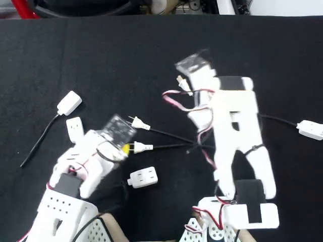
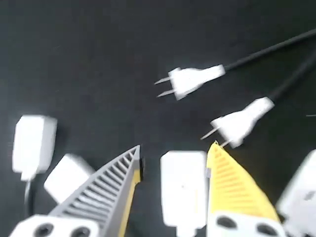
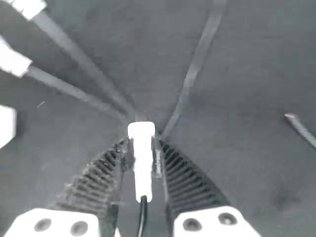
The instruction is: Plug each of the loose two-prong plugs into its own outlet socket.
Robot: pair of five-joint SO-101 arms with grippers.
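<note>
The left arm is lying low from the near left corner of the black table (image 1: pixel 151 50), slanting toward the middle. Its claw, the left gripper (image 2: pixel 176 148), is standing spread, one grey finger (image 2: pixel 106 190) and one yellow finger (image 2: pixel 232 190) wide apart. A white outlet socket (image 2: pixel 182 190) is showing between them; whether they are touching it cannot be told. Just past the yellow tip, two loose two-prong plugs are lying on the cloth on black cords, the nearer plug (image 2: pixel 239 123) close to that tip and the farther plug (image 2: pixel 190 80) beyond it.

The right arm is stretching from its base at the near edge straight out over the table. The right gripper (image 3: pixel 142 143) is pinching a third white plug (image 3: pixel 141 163) between its ribbed black fingers (image 3: pixel 98 182), with the plug's cord running back between them.

Other sockets are lying apart: a corded socket (image 1: pixel 69 102) at far left and a triple socket (image 1: pixel 143 177) near the left arm.
</note>
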